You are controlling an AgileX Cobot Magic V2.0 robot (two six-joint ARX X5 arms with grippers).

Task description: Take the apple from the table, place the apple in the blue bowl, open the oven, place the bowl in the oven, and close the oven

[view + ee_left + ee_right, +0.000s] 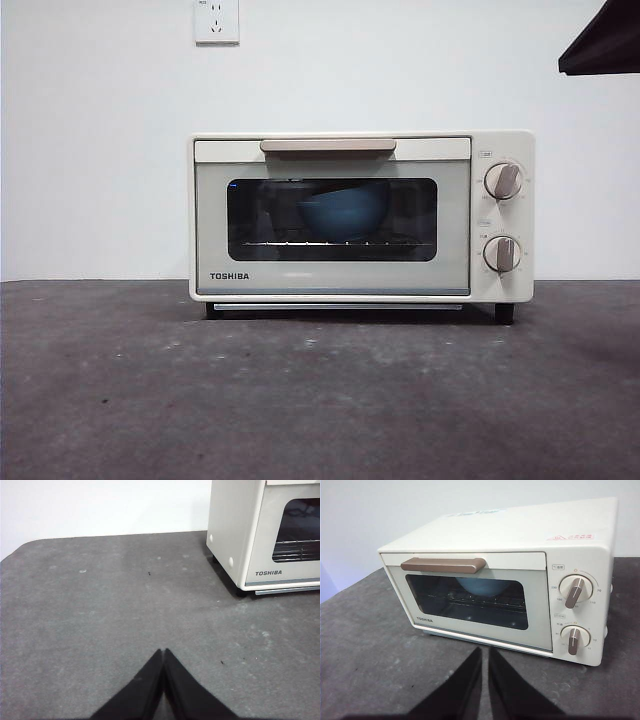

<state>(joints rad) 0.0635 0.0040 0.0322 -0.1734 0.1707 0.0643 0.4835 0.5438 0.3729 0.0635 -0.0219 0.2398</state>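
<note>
I found the oven (360, 215) standing shut on the tabletop (320, 390), its beige handle (328, 146) flush against the front. Through the dark window the blue bowl (342, 210) sat on the wire rack (330, 243) inside; I could not make out the apple. My left gripper (163, 652) hung over bare tabletop beside the oven, jaws pressed together on nothing. My right gripper (485, 652) faced the oven door, jaws nearly closed with a thin slit between them.

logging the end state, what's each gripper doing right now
Left gripper: shut, holding nothing, above the dark grey table.
Right gripper: nearly shut, empty, facing the cream-white toaster oven.
</note>
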